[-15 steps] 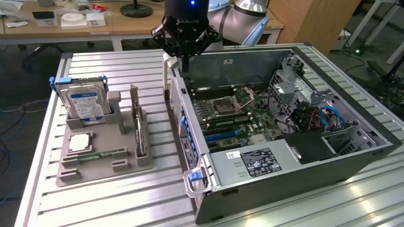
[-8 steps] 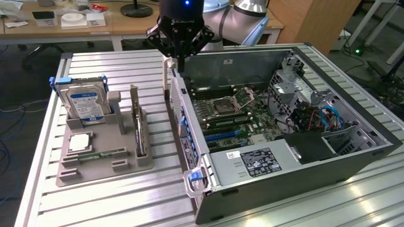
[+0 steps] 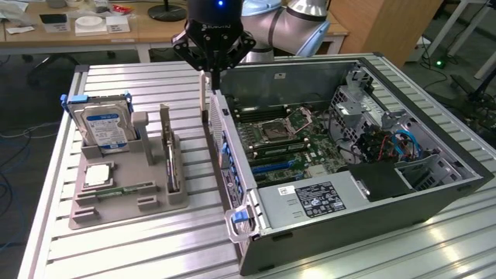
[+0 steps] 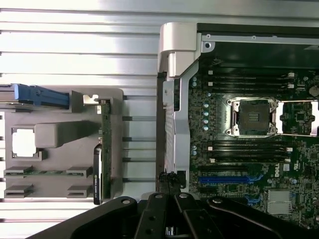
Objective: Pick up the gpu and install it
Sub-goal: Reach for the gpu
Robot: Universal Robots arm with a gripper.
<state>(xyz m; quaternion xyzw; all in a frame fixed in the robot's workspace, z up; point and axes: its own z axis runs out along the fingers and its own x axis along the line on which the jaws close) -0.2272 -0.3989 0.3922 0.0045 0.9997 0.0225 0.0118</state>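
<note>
Exterior: gripper point(image 3: 211, 70) fingers together, empty, over the case point(image 3: 349, 226) wall on the exterior view's left; gpu point(image 3: 171, 160) upright in tray point(image 3: 116, 203), near hard drive point(image 3: 104, 128), well apart from the gripper
Wrist: fingertips at the case edge beside the motherboard point(image 4: 249, 164); bare table point(image 4: 139, 149) slats between gpu and case

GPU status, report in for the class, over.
Gripper at the computer case wall, fingers shut. GPU upright in the grey tray, untouched. Hard drive beside it; path looks clear.
</note>
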